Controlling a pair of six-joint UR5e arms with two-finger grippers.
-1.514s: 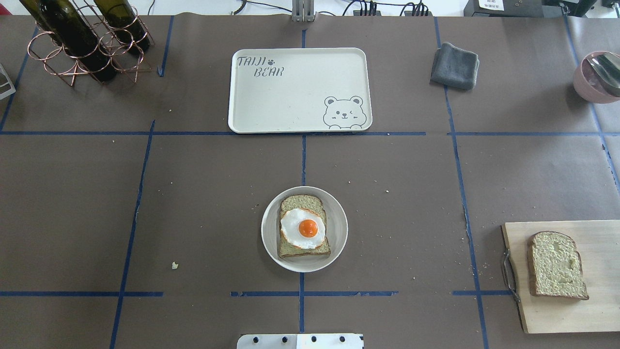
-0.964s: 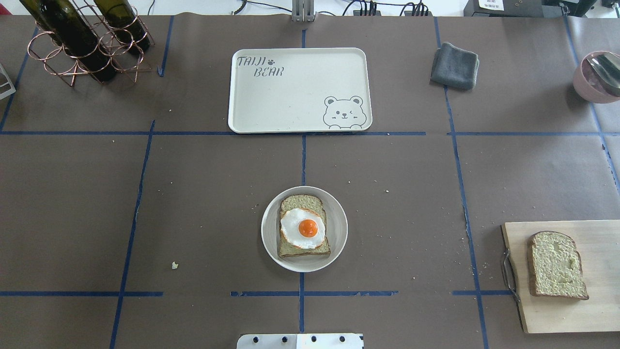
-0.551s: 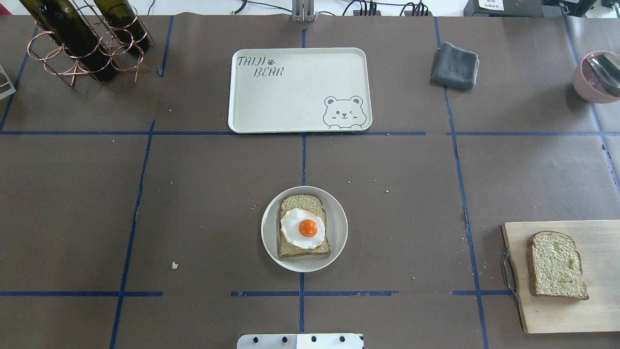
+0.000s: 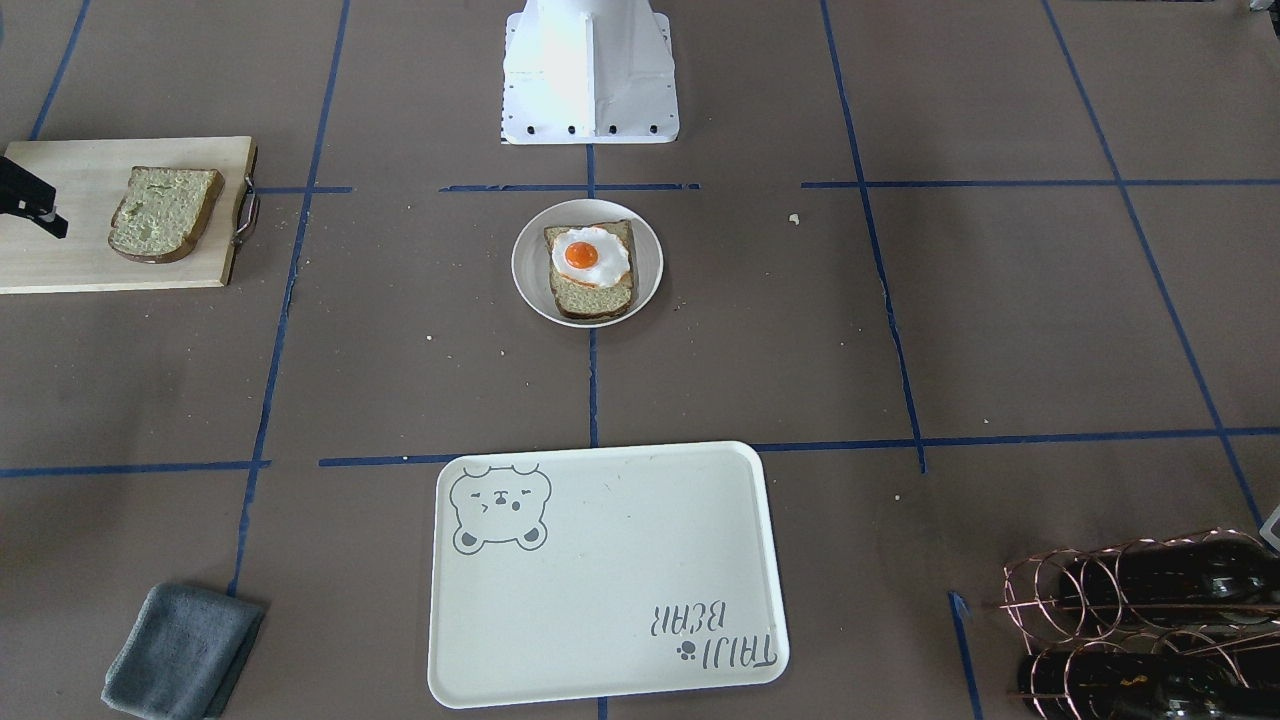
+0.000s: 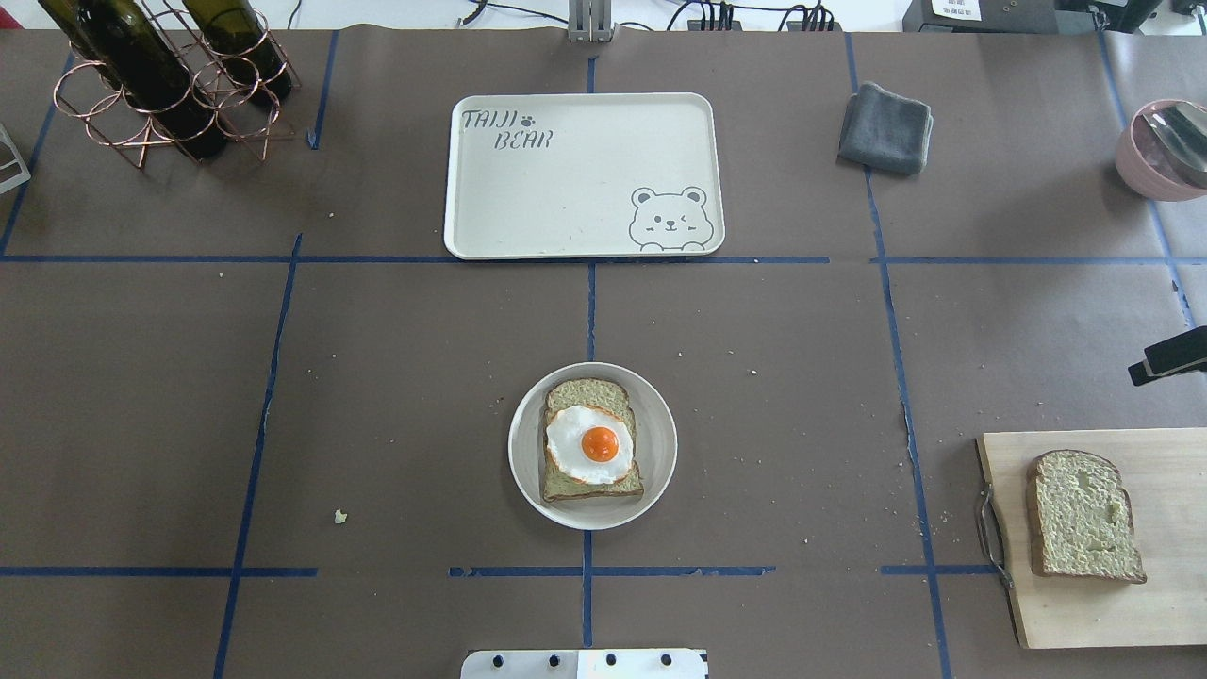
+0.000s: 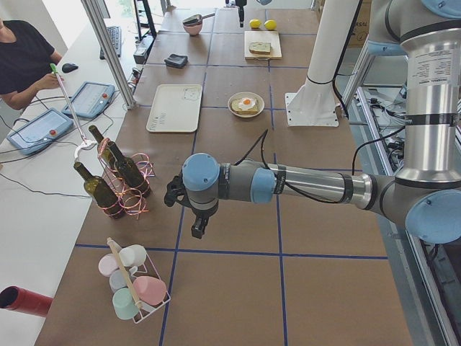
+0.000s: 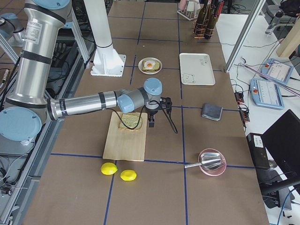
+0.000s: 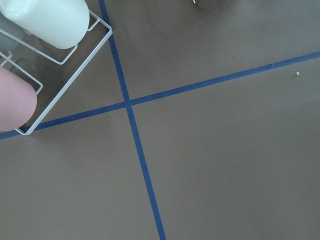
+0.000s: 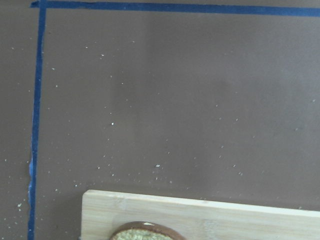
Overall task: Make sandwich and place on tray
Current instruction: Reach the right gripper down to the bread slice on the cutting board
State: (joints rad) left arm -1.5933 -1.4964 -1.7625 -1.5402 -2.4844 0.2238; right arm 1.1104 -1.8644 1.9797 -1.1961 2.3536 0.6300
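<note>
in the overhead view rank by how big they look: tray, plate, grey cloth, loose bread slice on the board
1. tray
2. plate
3. loose bread slice
4. grey cloth, a little smaller-looking but farther from the camera, so these last two are unsure

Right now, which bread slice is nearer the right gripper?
The bare slice on the cutting board, beside the right gripper; the other slice carries the egg on the plate.

Bench (image 5: 377, 377) surfaced in brown paper and divided into rectangles by blue tape lines (image 5: 141, 257). Beyond its far edge stands a white desk (image 6: 43, 180), with slanting aluminium posts (image 6: 108, 50) between the two. Lighting even; shadows soft.
</note>
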